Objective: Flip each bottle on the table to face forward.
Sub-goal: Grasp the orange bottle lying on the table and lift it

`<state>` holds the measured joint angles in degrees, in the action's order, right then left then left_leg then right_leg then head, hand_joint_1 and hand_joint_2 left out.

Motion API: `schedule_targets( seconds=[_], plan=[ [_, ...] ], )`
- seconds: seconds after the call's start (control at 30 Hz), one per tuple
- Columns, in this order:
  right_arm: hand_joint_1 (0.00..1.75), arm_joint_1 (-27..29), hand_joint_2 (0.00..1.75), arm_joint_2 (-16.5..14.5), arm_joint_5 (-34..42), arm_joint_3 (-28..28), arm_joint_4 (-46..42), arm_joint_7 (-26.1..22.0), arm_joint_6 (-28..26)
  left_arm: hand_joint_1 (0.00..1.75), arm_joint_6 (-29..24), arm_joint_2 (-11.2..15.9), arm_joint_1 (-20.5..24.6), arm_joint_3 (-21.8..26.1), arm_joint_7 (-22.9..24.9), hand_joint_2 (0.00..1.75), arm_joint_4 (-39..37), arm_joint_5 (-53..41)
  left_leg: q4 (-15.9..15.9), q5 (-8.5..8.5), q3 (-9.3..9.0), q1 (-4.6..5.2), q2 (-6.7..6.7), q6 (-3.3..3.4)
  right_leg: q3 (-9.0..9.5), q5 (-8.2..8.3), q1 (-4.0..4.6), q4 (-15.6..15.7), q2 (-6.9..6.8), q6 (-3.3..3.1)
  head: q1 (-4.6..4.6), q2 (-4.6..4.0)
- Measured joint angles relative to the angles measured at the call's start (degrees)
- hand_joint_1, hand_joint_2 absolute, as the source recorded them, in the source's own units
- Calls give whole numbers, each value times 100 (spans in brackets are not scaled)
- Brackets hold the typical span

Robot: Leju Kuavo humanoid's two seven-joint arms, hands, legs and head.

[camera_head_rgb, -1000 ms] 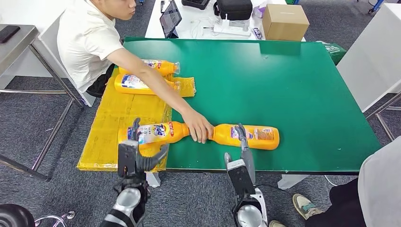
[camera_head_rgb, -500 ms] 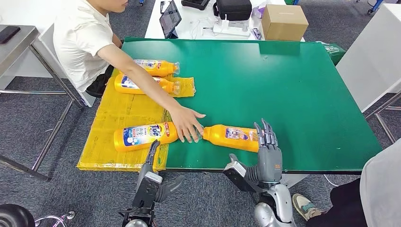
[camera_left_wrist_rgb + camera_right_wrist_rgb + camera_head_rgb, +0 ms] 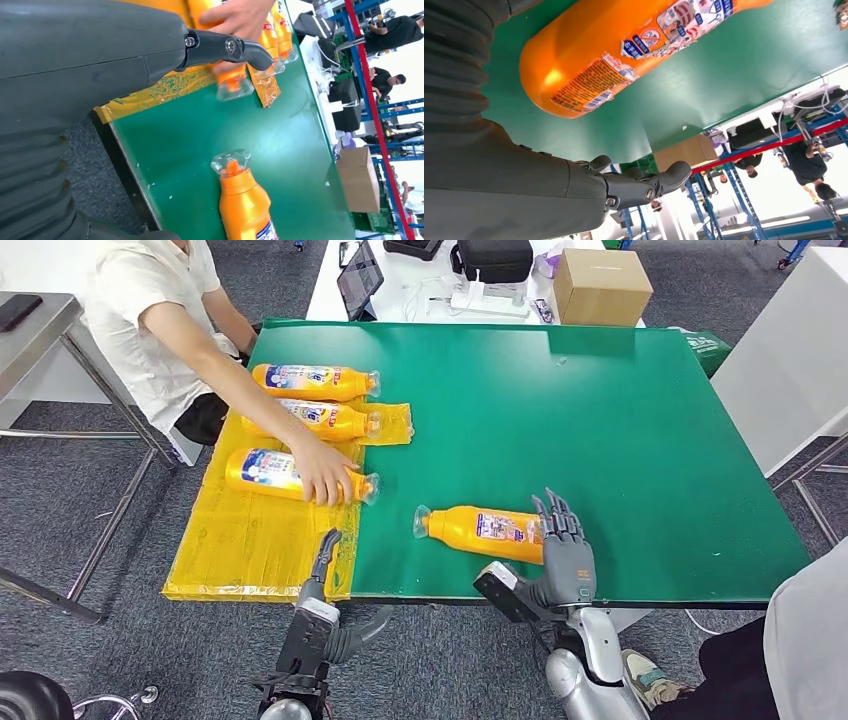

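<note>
Since the earlier frames, the person's hand (image 3: 322, 472) has carried one orange plastic detergent bottle (image 3: 290, 473) back onto the yellow sheet (image 3: 250, 540), leaving the other orange detergent bottle (image 3: 487, 532) alone near the front edge of the green table (image 3: 620, 430). That lone bottle lies on its side, long axis running across the table, clear cap toward the robot's left and its base just beside the right hand (image 3: 565, 552). The right hand is clearly the nearer one; it stands upright with fingers spread, holding nothing, possibly grazing the bottle's base. The left hand (image 3: 330, 615) sits lower, off the table edge, fingers loosely apart and empty. Two more orange bottles (image 3: 318, 381) lie further back.
</note>
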<state>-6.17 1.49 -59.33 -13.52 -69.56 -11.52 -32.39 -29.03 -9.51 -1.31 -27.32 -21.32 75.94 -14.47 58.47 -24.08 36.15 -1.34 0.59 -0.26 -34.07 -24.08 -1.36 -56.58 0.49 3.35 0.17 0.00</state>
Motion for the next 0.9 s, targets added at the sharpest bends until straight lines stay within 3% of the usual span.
schedule_targets(
  seconds=[0.43, 0.7, 0.9],
  plan=[
    [0, -690, 175, 114, -463, -299, 1092, 863, 721, 0, 175, -33, -42, -66, 87, 175, 273, -293, 1, 2, -1, 1, 0, 2, 2, 1, 0, 0, 0, 1, 0, 0],
    [0, -1191, 175, 134, -942, -503, 1622, 1629, 1212, 0, 920, -22, -43, -181, 607, 175, 340, -22, 1, 2, -8, 1, -2, 3, 7, 1, 0, 0, 1, 1, 1, 0],
    [0, -1307, 175, 200, -1154, -675, 1651, 1864, 1529, 0, 1214, 11, -80, -269, 916, 175, 479, 96, 1, 3, -18, 1, -1, 4, 16, 2, 0, 0, 0, 1, -1, 0]
  ],
)
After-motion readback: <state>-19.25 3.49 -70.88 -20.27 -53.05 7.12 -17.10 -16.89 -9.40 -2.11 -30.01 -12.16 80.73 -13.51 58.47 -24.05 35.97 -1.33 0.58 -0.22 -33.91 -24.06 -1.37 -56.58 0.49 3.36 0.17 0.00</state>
